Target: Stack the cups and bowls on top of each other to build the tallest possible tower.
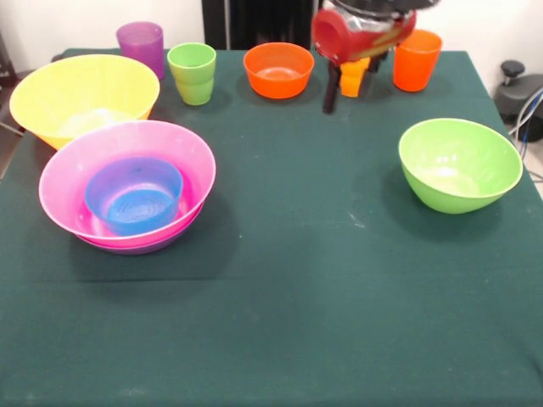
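Observation:
My gripper point(349, 90) hangs from the red and black arm at the far side of the table. It is open at the yellow-orange cup point(355, 78); I cannot tell whether the cup touches the cloth. The orange cup point(417, 59) stands just right of it and the orange bowl point(278, 69) just left. The tower is at the left: the blue bowl point(134, 197) sits inside the pink bowl point(174, 144), which rests in the purple bowl point(136, 248). The yellow bowl point(83, 97), purple cup point(141, 47) and light green cup point(193, 74) stand behind it. The light green bowl point(459, 164) stands alone at the right.
Everything stands on a dark green tablecloth point(297, 297). A black and grey stand with cables point(517, 89) is off the table's right edge. The robot's dark pedestal point(254, 21) is behind the far edge.

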{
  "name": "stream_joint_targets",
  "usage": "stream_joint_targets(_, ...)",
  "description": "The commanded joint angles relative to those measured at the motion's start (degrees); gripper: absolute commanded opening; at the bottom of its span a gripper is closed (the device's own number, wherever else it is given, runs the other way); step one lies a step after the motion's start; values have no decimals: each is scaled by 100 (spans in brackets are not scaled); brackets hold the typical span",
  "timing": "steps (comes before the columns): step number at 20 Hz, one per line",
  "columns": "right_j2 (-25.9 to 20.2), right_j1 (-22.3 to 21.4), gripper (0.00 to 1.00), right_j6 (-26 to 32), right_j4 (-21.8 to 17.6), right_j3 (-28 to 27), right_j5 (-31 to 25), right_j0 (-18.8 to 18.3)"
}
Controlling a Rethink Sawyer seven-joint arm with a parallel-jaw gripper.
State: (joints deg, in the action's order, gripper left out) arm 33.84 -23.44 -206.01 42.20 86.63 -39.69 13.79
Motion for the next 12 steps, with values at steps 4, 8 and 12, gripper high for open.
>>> stream_joint_targets(4,-787,-105,100,-156,-213,428,-95,143)
stream_joint_targets(8,-806,2,100,-413,-105,291,-58,213)
stream_joint_targets(12,-768,194,100,-709,-20,65,-97,295)
